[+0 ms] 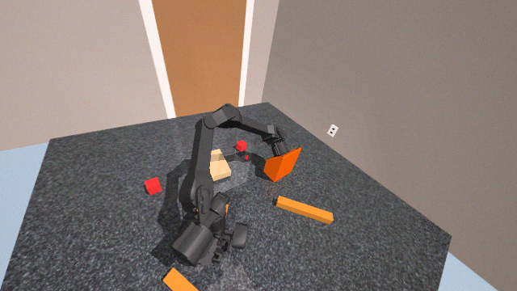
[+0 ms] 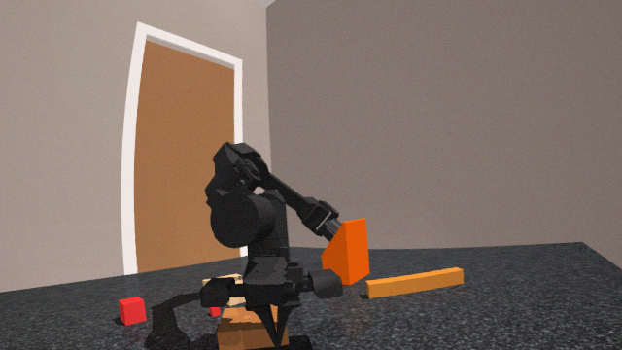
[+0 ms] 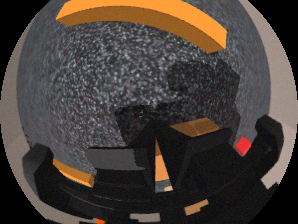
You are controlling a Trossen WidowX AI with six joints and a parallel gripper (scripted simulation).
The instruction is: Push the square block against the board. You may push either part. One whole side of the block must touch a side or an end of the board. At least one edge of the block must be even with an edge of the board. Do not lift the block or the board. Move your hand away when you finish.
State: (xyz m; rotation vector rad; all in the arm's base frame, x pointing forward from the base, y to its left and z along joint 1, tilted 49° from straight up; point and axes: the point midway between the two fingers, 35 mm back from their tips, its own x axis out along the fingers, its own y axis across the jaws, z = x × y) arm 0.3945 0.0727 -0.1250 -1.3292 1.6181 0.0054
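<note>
The square orange block [image 1: 283, 166] [image 2: 349, 253] is lying flat on the dark table, a short way behind the board. The board [image 1: 304, 209] [image 2: 413, 283] [image 3: 143, 11] is a long orange bar lying flat, apart from the block. My gripper [image 1: 279, 152] [image 2: 334, 229] is shut, with nothing between the fingers. Its tips are over the block. In the wrist view the dark fingers [image 3: 158, 141] cover most of the block [image 3: 197, 127], and the board curves across the top.
Two red cubes [image 1: 153, 186] [image 1: 241, 145] and a tan block [image 1: 219, 167] lie near the arm's base. Another orange piece [image 1: 178, 280] lies at the table's front edge. The table's right edge is beyond the board.
</note>
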